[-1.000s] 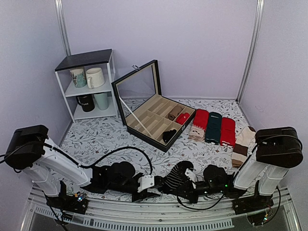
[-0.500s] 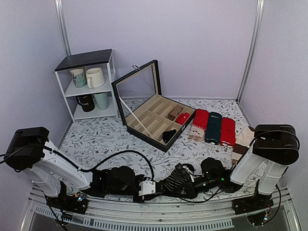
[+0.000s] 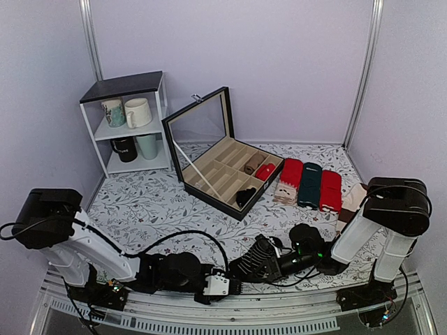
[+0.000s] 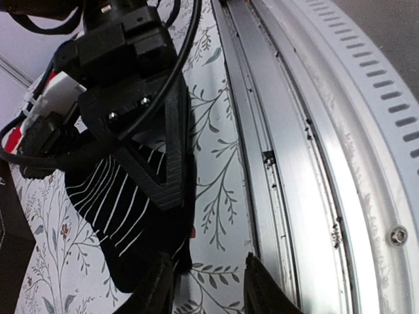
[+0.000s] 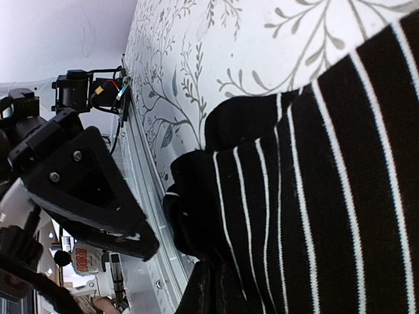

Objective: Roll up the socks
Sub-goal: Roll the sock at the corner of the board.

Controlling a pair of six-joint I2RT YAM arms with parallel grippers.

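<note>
While right hand (image 3: 242, 269) clamps striped sock (image 3: 262, 252) at desk's (image 3: 140, 202) 6 o'clock edge, left hand (image 4: 208, 289) sits apart; risk: roll slackens if left pinches only the toe.

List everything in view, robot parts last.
Black sock with white stripes: one, front centre.
Black compartment box with glass lid: one, open, centre.
Rolled socks: three, tan, red, black, in box compartments.
Folded socks: four, red-and-beige, dark green, red, cream-and-brown, rowed right of box.
White shelf unit with black top: one, back left.
Mugs: four, patterned, cream, black, pale green, on shelf.
Floral tablecloth: one, white-grey, under everything.
Left gripper: one, black, open beside sock.
Right gripper: one, black, shut on sock.
</note>
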